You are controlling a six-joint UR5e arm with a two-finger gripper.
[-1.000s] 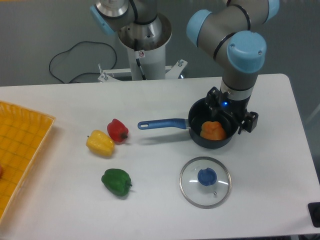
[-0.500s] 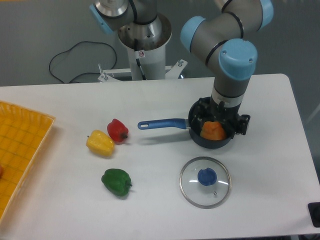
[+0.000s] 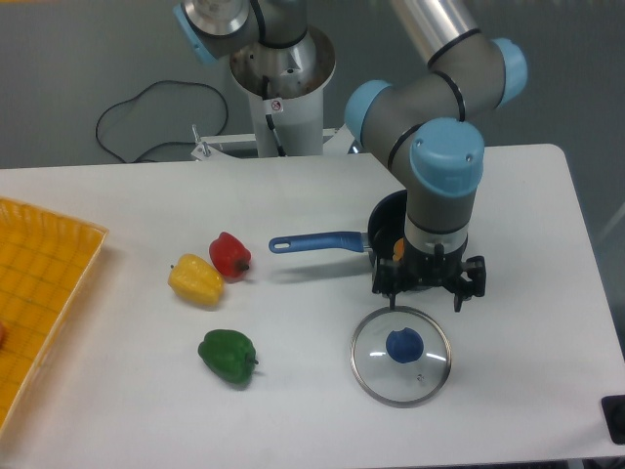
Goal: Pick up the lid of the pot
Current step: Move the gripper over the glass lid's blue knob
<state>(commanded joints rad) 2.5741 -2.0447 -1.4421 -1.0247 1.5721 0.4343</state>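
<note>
A white table (image 3: 303,415) holds three peppers (image 3: 228,356), a lid (image 3: 401,363), a pot (image 3: 387,217), perhaps a crate (image 3: 41,293).

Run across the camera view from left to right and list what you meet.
Yellow surface at the left edge → yellow pepper → blue pan handle → clear lid with a blue knob → black object at the right edge

A gripper (image 3: 426,295) blocks much of a black pan (image 3: 384,217) and most of the orange item (image 3: 398,250) inside, as the view's left edge crops a yellow bin (image 3: 96,234) and a red object (image 3: 2,333) within
</note>
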